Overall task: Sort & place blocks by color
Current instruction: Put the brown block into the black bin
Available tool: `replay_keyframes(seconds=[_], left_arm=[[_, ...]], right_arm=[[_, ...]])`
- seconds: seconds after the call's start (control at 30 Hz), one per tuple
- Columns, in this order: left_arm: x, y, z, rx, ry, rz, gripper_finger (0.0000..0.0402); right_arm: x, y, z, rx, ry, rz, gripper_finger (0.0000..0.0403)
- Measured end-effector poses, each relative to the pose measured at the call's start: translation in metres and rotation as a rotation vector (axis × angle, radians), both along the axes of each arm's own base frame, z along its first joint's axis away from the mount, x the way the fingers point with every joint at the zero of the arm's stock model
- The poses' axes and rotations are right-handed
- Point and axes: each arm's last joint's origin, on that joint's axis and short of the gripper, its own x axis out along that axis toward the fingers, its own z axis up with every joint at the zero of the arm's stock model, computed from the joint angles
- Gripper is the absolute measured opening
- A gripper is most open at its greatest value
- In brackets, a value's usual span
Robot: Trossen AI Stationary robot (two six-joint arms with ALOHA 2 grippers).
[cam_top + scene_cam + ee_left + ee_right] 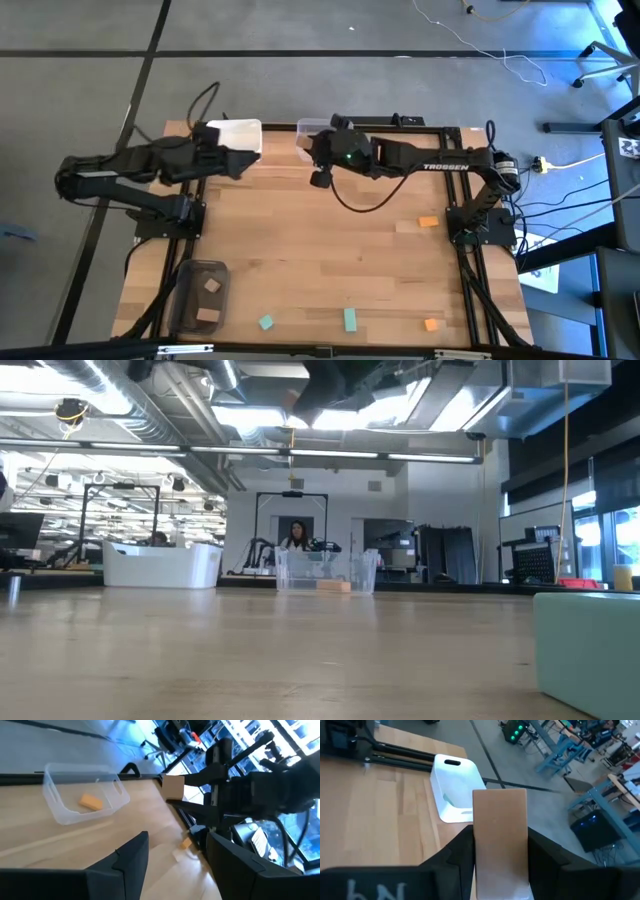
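Note:
My right gripper [500, 851] is shut on a tan wood bar [500, 822] and hovers by the clear bin [308, 128] at the table's far edge; the left wrist view shows the bar [172, 787] in the air. The clear bin [82, 795] holds an orange block [90, 802]. My left gripper [175, 865] is open and touches nothing, beside the white bin [240, 135]. Two teal blocks [350, 319] [266, 322] and two orange blocks [428, 222] [431, 324] lie flat on the table. The dark grey bin [190, 310] holds tan blocks [208, 316]. My right gripper pinches the tan bar between its two fingers [457, 852], one on each long side of the bar's rear half [501, 870]. The bar lies along the fingers and its free end [499, 800] sticks out past their tips. It is lifted clear of the table, roughly level, pointing toward the table's left.
The white bin [452, 787] stands at the far edge, left of the clear bin [325, 570]. In the low view a teal block [590, 650] sits close to the camera at the near edge. The bare wood in the table's middle [320, 250] gives free room.

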Motion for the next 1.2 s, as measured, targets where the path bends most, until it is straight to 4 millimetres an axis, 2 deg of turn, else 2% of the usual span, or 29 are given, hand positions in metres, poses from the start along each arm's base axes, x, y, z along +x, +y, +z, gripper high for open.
replay_keyframes(seconds=[0.23,0.4,0.63,0.9,1.2], left_arm=[[0.037,0.022,-0.009,0.006,0.034,-0.034,0.019],[0.053,0.038,-0.015,0.053,0.066,-0.031,0.019],[0.073,0.056,-0.025,0.039,0.073,-0.129,0.019],[0.085,0.067,-0.03,0.031,0.046,-0.175,0.019],[0.091,0.069,-0.03,0.031,0.012,-0.222,0.019]], right_arm=[[0.001,0.005,0.0,-0.032,0.022,0.029,0.0131],[0.001,0.006,0.0,-0.034,0.026,0.055,0.0131],[0.001,0.007,0.0,-0.026,0.023,0.076,0.0131],[0.001,0.007,0.0,-0.026,0.023,0.074,0.0131],[0.002,0.007,-0.001,-0.024,0.026,0.081,0.0131]])
